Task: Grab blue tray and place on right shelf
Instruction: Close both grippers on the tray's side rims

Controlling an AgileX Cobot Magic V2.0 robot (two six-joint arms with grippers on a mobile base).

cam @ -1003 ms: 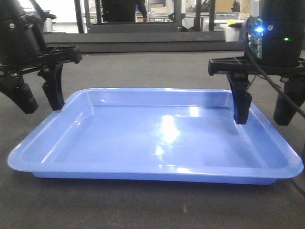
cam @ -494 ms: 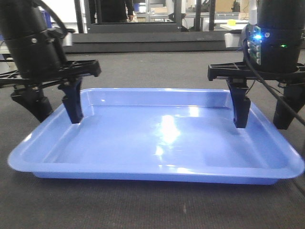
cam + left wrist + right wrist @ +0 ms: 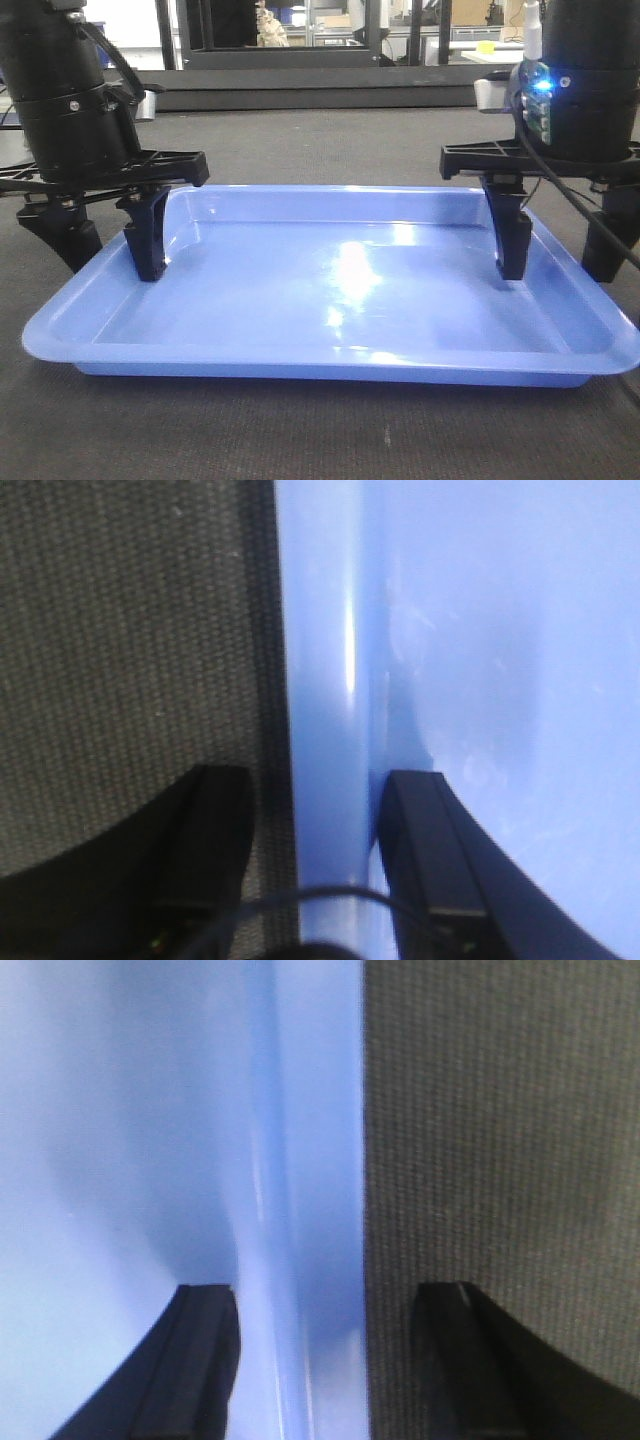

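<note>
The blue tray [image 3: 340,290] lies flat on the dark grey carpet-like surface. My left gripper [image 3: 105,250] is open and straddles the tray's left rim, with one finger [image 3: 150,240] inside the tray and the other outside on the surface. In the left wrist view the rim [image 3: 325,710] runs between the left gripper's [image 3: 320,850] fingers. My right gripper [image 3: 560,250] is open and straddles the right rim, with one finger [image 3: 513,235] inside the tray. In the right wrist view the rim [image 3: 290,1160] runs between the right gripper's [image 3: 335,1360] fingers. The right shelf is out of view.
The dark grey textured surface [image 3: 330,140] stretches around and behind the tray. Dark frames and a low black ledge [image 3: 320,85] stand at the back. A cable [image 3: 580,200] hangs by the right arm.
My left gripper has moved right and down, so its inner finger now stands inside the tray. My right gripper has lowered a little over the right rim.
</note>
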